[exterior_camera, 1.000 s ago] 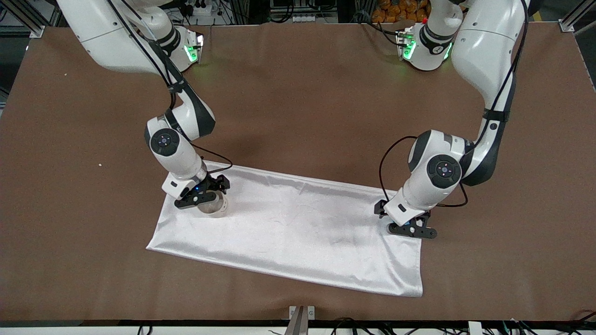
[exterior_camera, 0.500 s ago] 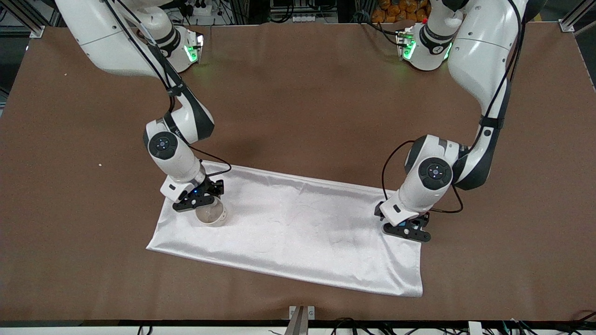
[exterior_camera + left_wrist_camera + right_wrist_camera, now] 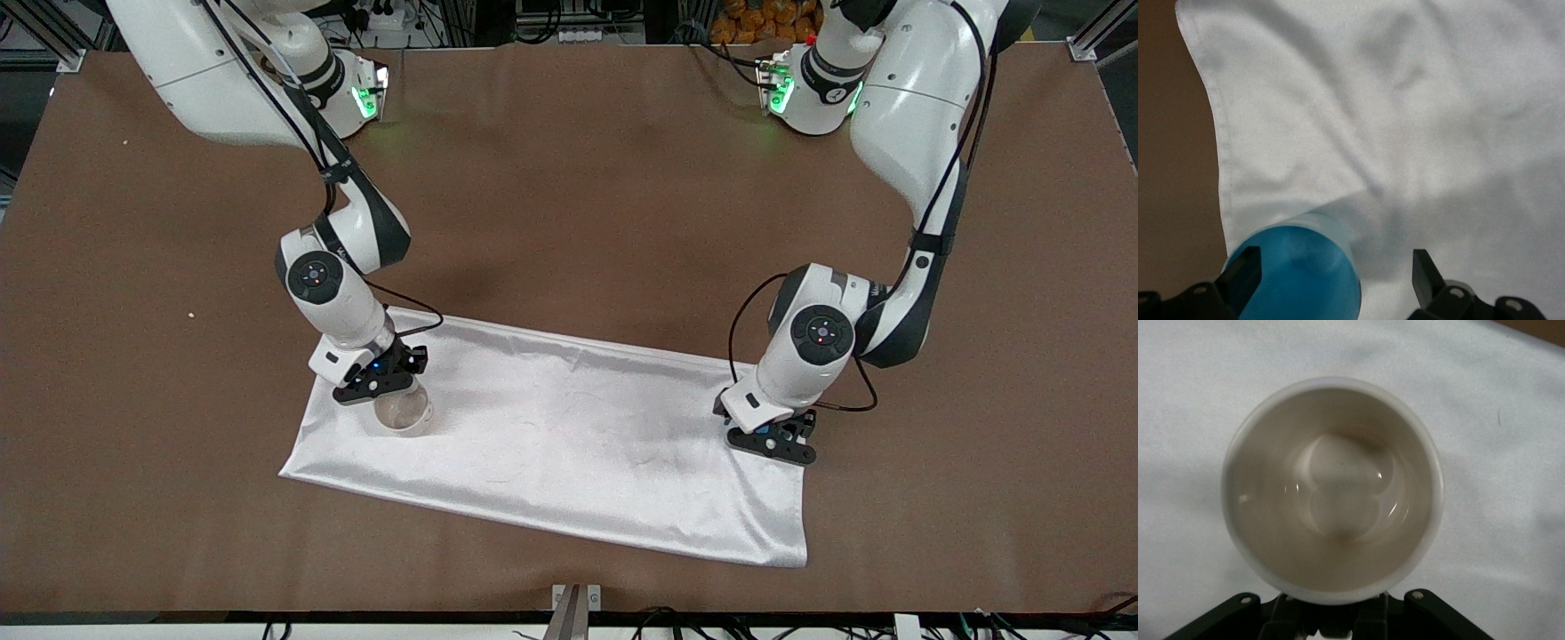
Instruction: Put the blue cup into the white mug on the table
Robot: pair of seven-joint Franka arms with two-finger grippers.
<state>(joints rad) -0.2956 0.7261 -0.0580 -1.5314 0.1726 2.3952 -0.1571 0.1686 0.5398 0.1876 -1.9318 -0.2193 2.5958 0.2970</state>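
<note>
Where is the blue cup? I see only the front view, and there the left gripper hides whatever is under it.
Observer: In the left wrist view the blue cup stands on the white cloth, close to the cloth's edge, under the left gripper.
Operator: Are the jaws closed on it?
Observer: No. The jaws are open, and the cup sits between them, close to one of them.
Operator: And is the white mug free inside?
Observer: Yes. The right wrist view looks straight down into the white mug, below the right gripper; nothing lies in it.
</note>
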